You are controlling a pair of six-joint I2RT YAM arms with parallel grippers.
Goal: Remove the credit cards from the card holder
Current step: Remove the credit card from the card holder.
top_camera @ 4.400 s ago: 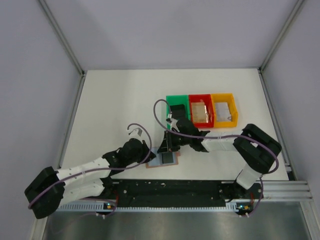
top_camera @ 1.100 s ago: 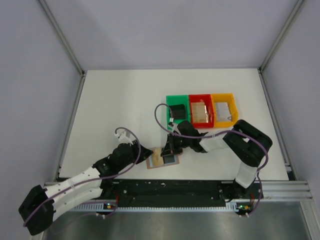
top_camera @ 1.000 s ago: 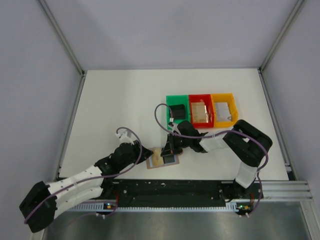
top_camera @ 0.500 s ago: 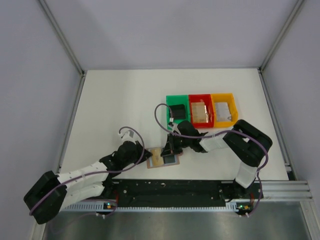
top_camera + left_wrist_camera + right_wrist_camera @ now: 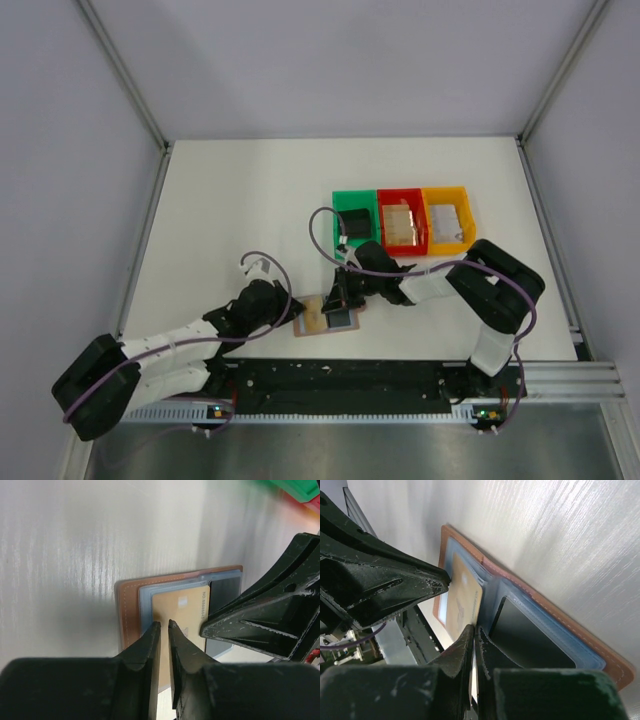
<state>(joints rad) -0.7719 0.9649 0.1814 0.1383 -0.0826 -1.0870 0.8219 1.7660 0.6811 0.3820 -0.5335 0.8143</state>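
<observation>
The left hand (image 5: 296, 308) lies low over the counter (image 5: 240, 200) near the middle of its near edge, at the left edge of the card holder (image 5: 312, 330). In its wrist view its fingertips (image 5: 154, 626) stand narrow, only a thin slit between them, just over the near end of a tan card (image 5: 182, 612). Whether they pinch that card cannot be told.

The card holder (image 5: 125, 610) lies open and flat, brown leather rim outside and blue-grey pockets up. The tan card (image 5: 462, 595) sits in the left pocket and sticks partly out of it. A dark card (image 5: 530, 642) sits in the right pocket.

The right hand (image 5: 338, 298) comes in from the right. Its fingers are closed on the tan card's right edge, and their tips (image 5: 475, 629) rest on the holder's inner face along the fold between the two cards.

Further right and toward the far edge, a green bin (image 5: 345, 197), a red bin (image 5: 400, 192) and a yellow bin (image 5: 445, 190) stand touching in a row.
</observation>
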